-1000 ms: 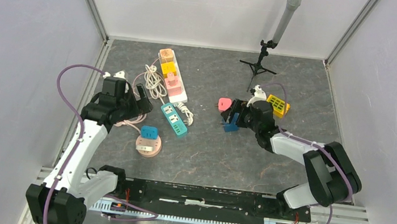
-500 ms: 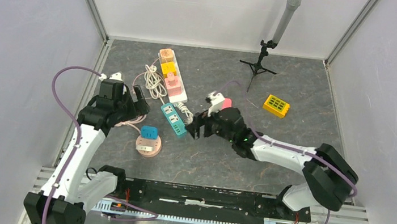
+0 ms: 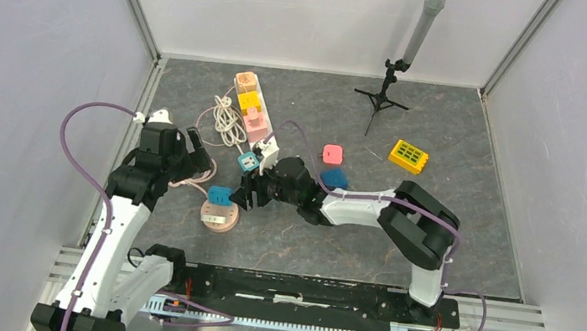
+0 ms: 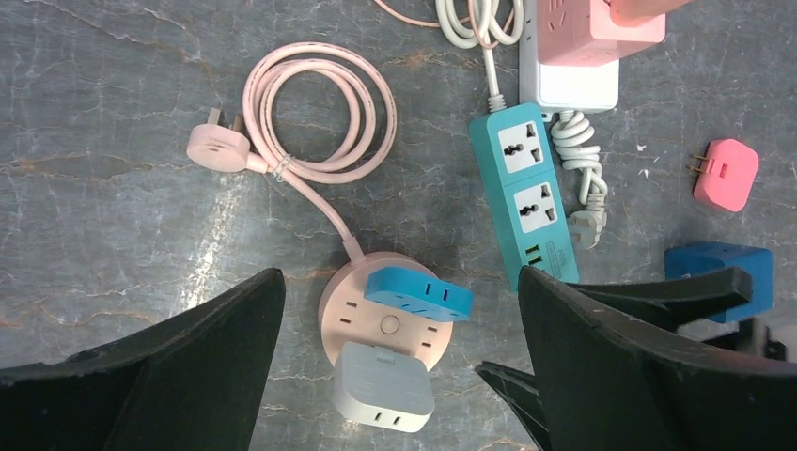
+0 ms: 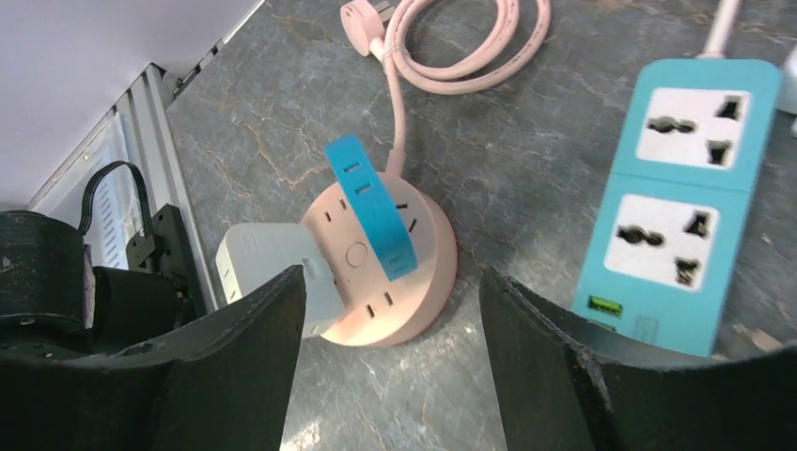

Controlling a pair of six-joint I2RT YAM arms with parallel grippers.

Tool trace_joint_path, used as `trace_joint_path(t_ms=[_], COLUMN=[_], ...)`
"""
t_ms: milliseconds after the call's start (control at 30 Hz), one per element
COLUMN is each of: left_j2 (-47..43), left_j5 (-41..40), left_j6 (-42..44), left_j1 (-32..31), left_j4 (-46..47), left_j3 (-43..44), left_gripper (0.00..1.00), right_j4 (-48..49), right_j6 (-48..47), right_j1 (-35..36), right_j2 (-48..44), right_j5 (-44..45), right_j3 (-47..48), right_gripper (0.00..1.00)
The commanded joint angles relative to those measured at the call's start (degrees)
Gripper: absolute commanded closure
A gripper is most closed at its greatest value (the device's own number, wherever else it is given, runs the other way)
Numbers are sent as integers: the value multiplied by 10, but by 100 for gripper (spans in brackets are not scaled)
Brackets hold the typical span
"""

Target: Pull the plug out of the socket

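A round pink socket (image 3: 219,215) lies on the grey table with a blue plug (image 3: 220,195) and a pale grey plug (image 3: 218,225) stuck in its top. In the left wrist view the socket (image 4: 376,324) carries the blue plug (image 4: 418,293) and the grey plug (image 4: 383,387). My left gripper (image 4: 399,272) hangs open above them. My right gripper (image 3: 246,193) is just right of the socket, open and holding nothing. In its own view the right gripper (image 5: 391,274) frames the socket (image 5: 418,282), the blue plug (image 5: 371,207) and the grey plug (image 5: 263,268).
A teal power strip (image 5: 672,207) lies right of the socket. A white strip (image 3: 256,114) with plugs sits behind. A loose blue plug (image 3: 334,177) and a loose pink plug (image 3: 331,153) lie mid-table. A yellow block (image 3: 408,156) and a tripod (image 3: 389,84) stand far right.
My right gripper let go of a blue plug at mid-table, swung left to the round socket, and its jaws narrowed somewhat. The left arm barely shifted.
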Motion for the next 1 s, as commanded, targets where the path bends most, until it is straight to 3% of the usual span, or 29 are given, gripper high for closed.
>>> trace_joint_path(t_ms=[0, 333, 400, 533, 600, 967], left_j2=[-12, -5, -3, 1, 6, 50], left_j5=[-12, 19, 22, 42, 60, 168], left_j6=[-16, -20, -20, -23, -24, -47], left_j1=[2, 2, 2, 2, 2, 2], left_j4=[-4, -13, -18, -19, -10, 25], left_j3=[14, 7, 8, 7, 1, -45], left_gripper=[0, 0, 0, 0, 0, 1], right_j4=[60, 118, 127, 133, 134, 167], right_j6=[10, -8, -11, -17, -24, -27], right_j1=[3, 10, 10, 10, 10, 18], right_j2=[45, 108, 107, 79, 57, -77], right_j5=[-68, -105, -105, -65, -32, 151], right_j3=[60, 89, 86, 54, 24, -168], right_gripper=[29, 39, 49, 82, 88, 94])
